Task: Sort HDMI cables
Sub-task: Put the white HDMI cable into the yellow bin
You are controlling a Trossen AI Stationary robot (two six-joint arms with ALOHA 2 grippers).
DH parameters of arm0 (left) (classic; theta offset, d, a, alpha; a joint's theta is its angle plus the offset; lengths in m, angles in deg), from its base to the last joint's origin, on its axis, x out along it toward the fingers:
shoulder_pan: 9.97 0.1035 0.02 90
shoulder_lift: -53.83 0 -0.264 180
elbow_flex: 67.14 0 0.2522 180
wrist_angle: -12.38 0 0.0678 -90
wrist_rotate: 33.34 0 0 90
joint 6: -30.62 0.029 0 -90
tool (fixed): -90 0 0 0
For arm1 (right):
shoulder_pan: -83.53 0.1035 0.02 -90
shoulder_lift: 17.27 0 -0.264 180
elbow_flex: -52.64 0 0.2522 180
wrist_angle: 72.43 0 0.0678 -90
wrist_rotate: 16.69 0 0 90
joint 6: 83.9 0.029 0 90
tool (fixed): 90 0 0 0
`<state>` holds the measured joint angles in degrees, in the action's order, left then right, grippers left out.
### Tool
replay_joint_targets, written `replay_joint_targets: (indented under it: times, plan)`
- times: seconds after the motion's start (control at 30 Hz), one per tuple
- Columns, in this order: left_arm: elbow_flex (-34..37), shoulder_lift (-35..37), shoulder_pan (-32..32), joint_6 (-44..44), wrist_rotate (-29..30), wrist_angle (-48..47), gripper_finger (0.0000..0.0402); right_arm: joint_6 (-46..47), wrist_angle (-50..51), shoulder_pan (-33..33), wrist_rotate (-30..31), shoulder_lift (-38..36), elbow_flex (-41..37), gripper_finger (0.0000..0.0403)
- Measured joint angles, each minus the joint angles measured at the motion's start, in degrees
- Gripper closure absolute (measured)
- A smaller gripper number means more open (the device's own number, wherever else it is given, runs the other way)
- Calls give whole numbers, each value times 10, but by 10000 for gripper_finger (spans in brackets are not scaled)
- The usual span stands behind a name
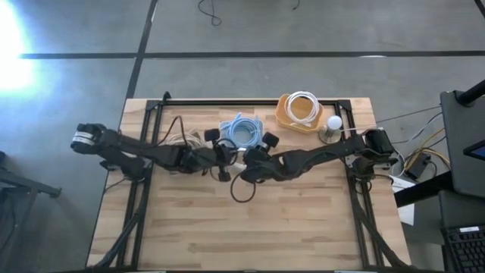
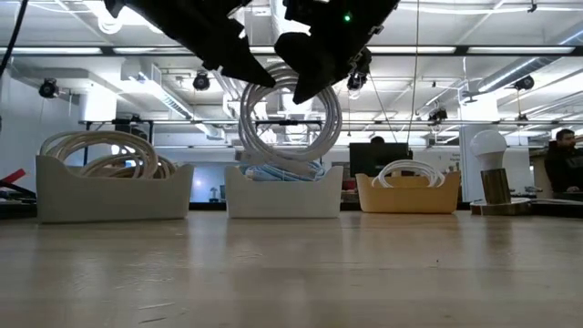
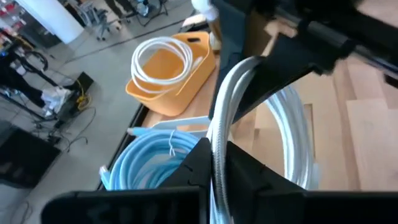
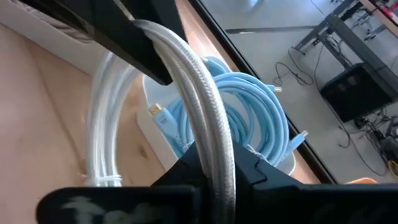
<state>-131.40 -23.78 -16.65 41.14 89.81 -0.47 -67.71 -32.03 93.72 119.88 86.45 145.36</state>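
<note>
On the table point(image 1: 258, 227), three bins line the far edge: beige coils point(image 2: 105, 150) in the left bin point(image 2: 114, 191), blue coils point(image 1: 241, 129) in the middle bin point(image 2: 284, 193), a white coil point(image 1: 302, 108) in the orange bin point(image 1: 292, 121). Above mid-table, the left gripper point(image 1: 224, 158) and right gripper point(image 1: 246, 161) both clamp one white cable point(image 2: 290, 123), hanging clear of the wood.

The right hand point(image 4: 211, 171) pinches a white braided cable coil point(image 4: 186, 87) between its dark fingers point(image 4: 261, 171). The other arm's dark fingers grip the same coil farther up. Behind it, light blue cables point(image 4: 261, 118) lie coiled in a white bin point(image 4: 155, 121) on the wooden counter point(image 4: 43, 99).
</note>
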Motion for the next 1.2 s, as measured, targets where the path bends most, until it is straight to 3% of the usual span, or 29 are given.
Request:
replay_joint_targets:
  times: [0.33, 0.5, 0.73, 0.97, 1.2]
  plan:
    - [2, -13, 21, -5, -29, -9, 308, 7, 25, -13, -7, 0, -1, 379]
    - [2, -13, 21, -11, -28, -8, 285, 99, 107, -18, -14, -5, 1, 379]
    - [2, -13, 21, -15, -29, -7, 282, 224, 253, -16, -25, -38, 4, 379]
    - [7, -13, 21, -16, -31, -6, 282, 326, 420, -30, 42, -76, 4, 379]
    - [12, -13, 21, -29, -31, -23, 282, 298, 459, -78, 46, -122, 1, 380]
